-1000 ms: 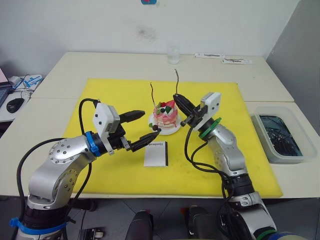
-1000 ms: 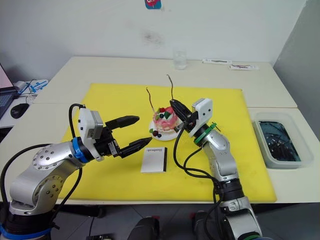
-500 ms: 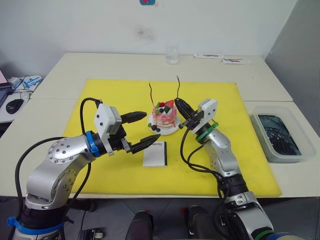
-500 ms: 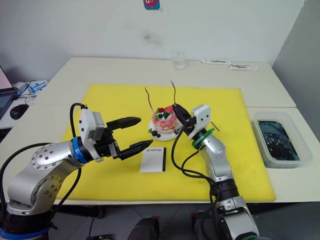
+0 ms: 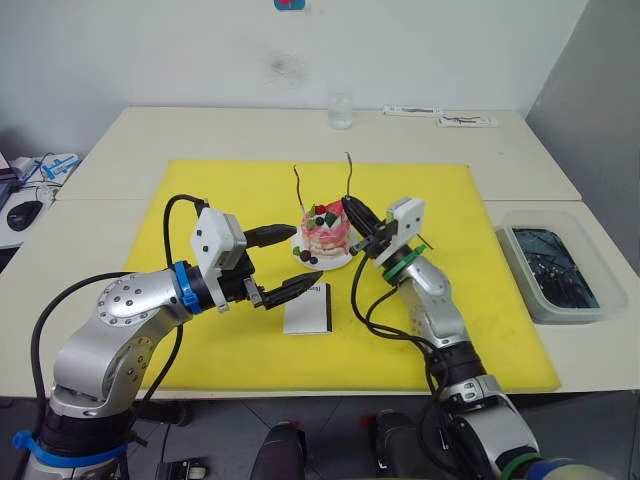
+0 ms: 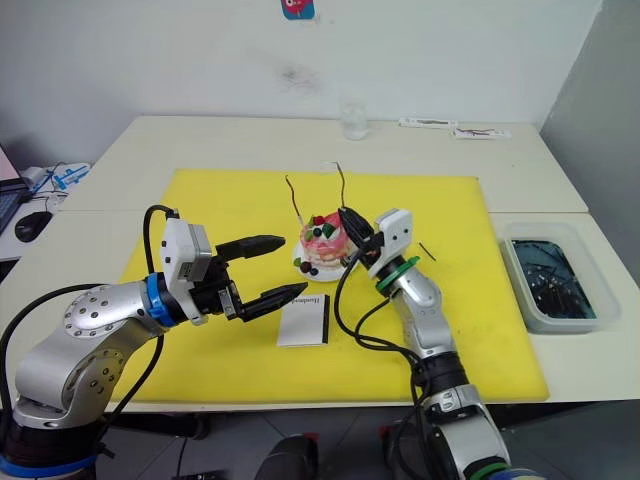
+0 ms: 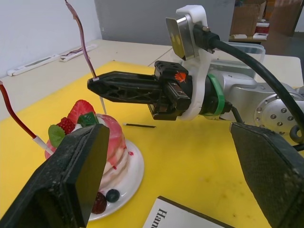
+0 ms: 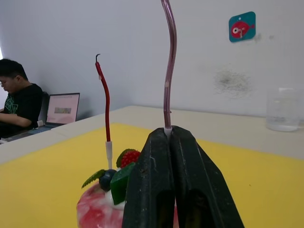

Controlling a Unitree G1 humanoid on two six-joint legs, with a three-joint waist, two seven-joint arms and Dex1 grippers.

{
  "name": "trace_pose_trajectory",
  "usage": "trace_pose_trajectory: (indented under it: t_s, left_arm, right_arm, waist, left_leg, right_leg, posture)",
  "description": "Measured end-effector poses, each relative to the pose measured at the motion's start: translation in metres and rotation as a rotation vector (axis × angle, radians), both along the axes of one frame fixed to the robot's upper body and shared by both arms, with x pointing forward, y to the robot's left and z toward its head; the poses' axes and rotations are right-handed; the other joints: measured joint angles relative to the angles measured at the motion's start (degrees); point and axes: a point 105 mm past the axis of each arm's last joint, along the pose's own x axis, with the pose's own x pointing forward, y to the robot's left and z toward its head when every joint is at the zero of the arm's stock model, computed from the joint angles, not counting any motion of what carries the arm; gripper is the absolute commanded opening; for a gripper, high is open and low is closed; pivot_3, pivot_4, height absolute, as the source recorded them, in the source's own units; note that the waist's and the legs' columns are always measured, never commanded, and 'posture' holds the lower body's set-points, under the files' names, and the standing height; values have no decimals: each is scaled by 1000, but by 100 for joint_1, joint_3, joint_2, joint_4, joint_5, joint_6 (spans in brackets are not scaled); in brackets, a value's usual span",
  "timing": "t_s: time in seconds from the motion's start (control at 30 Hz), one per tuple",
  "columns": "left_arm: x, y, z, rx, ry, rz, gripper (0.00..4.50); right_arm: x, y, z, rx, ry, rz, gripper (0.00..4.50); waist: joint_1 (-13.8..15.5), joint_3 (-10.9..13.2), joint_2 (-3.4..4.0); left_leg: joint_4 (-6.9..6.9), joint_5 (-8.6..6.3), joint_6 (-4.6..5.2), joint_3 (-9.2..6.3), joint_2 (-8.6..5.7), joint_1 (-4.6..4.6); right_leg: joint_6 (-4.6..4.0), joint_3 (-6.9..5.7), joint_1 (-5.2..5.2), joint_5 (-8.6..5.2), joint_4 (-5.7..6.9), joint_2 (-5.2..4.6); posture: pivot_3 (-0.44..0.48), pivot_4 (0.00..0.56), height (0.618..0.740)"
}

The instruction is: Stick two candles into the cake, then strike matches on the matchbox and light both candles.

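While one candle [image 5: 298, 193] stands planted in the cake [image 5: 326, 235], the right gripper [image 7: 95, 80] pinches the second candle [image 7: 81, 42] low, just above it. Thin, light, probably bendy; grip near the pale base. Left gripper [image 5: 292, 262] jaws apart beside the matchbox [image 5: 308, 309].

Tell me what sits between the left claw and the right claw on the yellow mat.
The cake on its white plate, seen in the left eye view between the left claw and the right claw.
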Motion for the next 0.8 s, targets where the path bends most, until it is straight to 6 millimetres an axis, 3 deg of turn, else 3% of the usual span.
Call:
trace_pose_trajectory:
  t_s: [0.53, 0.8]
  left_arm:
    - [-1, -1, -2, 0, 4, 0, 4500]
    - [-1, -2, -2, 0, 6, -5, 4500]
  right_arm:
    - [2, 0, -9, -36, -4, -21, 27]
    - [0, 4, -23, -56, 30, -13, 27]
  waist:
    - [-3, 0, 1]
    - [-6, 0, 1]
  left_leg:
    - [-1, 0, 0, 0, 0, 0]
    - [-2, 0, 0, 0, 0, 0]
  right_leg:
    - [-1, 0, -1, -1, 0, 0]
    - [-5, 0, -1, -3, 0, 0]
  posture:
    - [0, 150, 740]
    - [0, 150, 740]
